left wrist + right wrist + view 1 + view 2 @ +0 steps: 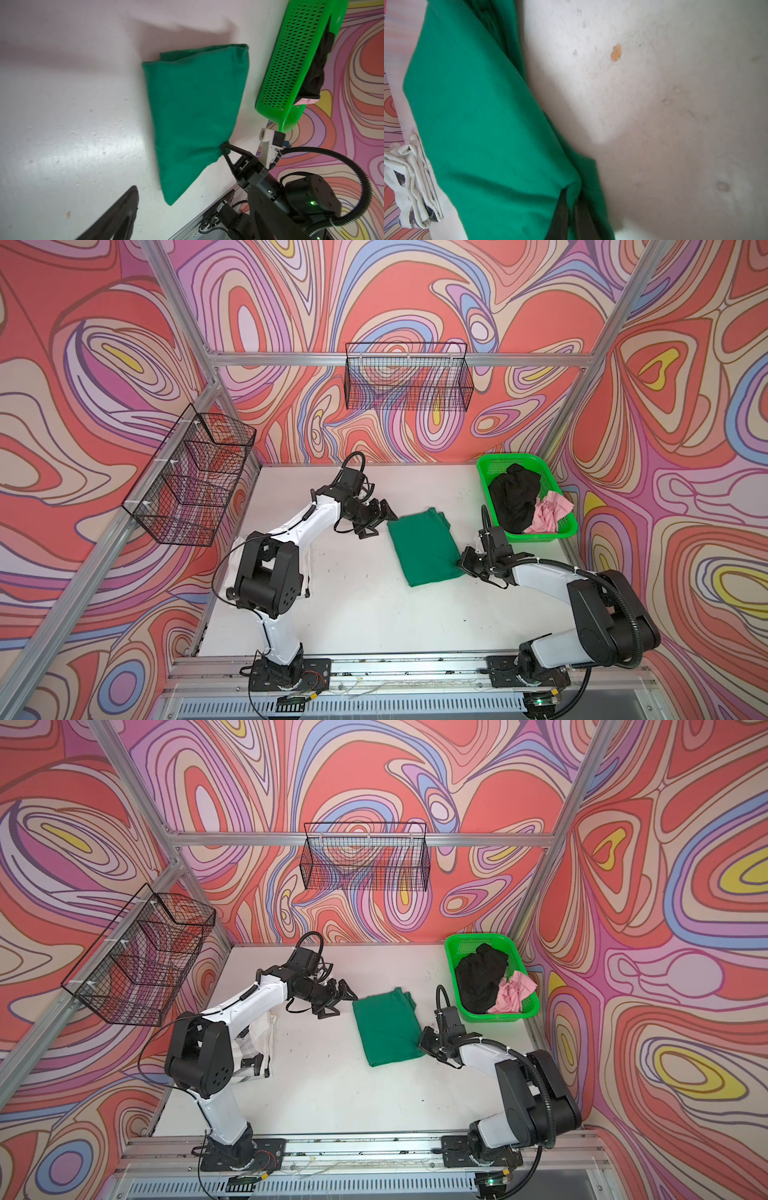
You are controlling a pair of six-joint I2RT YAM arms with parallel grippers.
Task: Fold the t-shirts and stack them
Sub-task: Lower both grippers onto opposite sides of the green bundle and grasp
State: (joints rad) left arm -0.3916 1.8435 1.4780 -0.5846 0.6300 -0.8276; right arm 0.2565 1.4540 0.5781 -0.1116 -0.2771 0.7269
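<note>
One green t-shirt (422, 545), one white t-shirt (269, 1036) (two more in basket (540, 536)).

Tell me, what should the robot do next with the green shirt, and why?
Probably move the left gripper onto the far left corner of the green shirt and pinch it. The right gripper is shut on the near right corner, while the left gripper hangs open beside the shirt, holding nothing. Two grips would likely keep the fold neat when it moves.
</note>
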